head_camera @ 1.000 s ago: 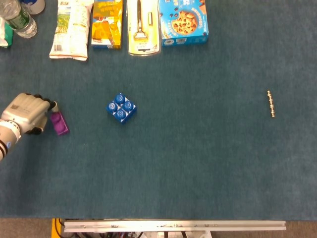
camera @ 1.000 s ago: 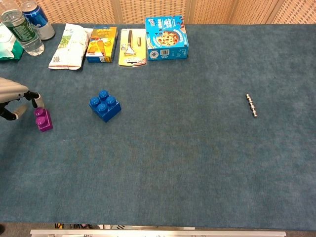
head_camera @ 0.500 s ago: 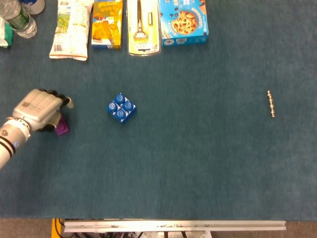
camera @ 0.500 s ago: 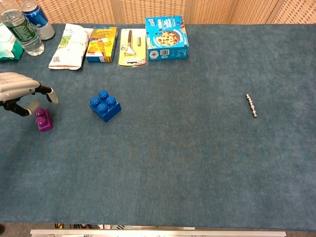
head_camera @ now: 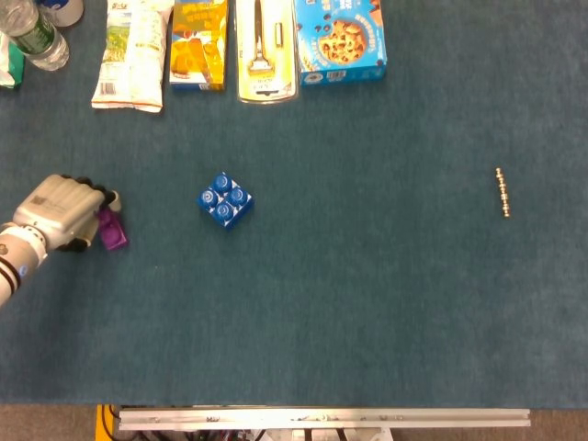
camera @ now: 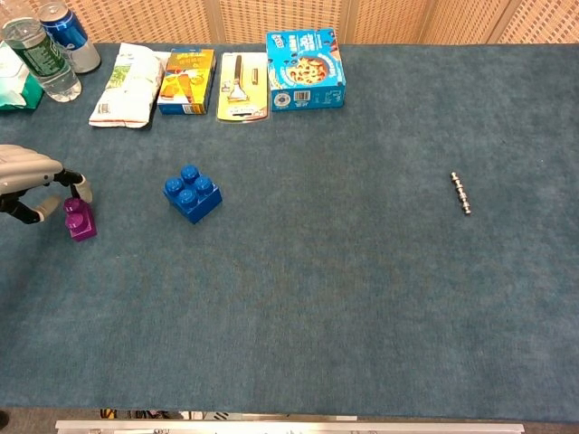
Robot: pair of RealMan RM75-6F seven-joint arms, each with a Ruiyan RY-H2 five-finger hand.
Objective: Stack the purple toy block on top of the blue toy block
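The purple toy block (head_camera: 113,232) stands on the blue tablecloth at the far left, also seen in the chest view (camera: 80,221). My left hand (head_camera: 58,213) is right beside it on its left. In the chest view the left hand (camera: 32,183) has a fingertip (camera: 84,189) just behind the block's top and the thumb just to its left, fingers apart. The block rests on the cloth and is not lifted. The blue toy block (head_camera: 225,200) sits to the right of it, also visible in the chest view (camera: 193,192). My right hand is not visible.
Along the far edge lie a snack bag (head_camera: 128,55), an orange box (head_camera: 197,44), a yellow peeler pack (head_camera: 265,50) and a cookie box (head_camera: 339,41). Bottles (camera: 41,52) stand at the far left corner. A small metal chain (head_camera: 503,192) lies at the right.
My left hand moved right over the purple block half a second ago, then drew back left a little. Neither block has shifted.
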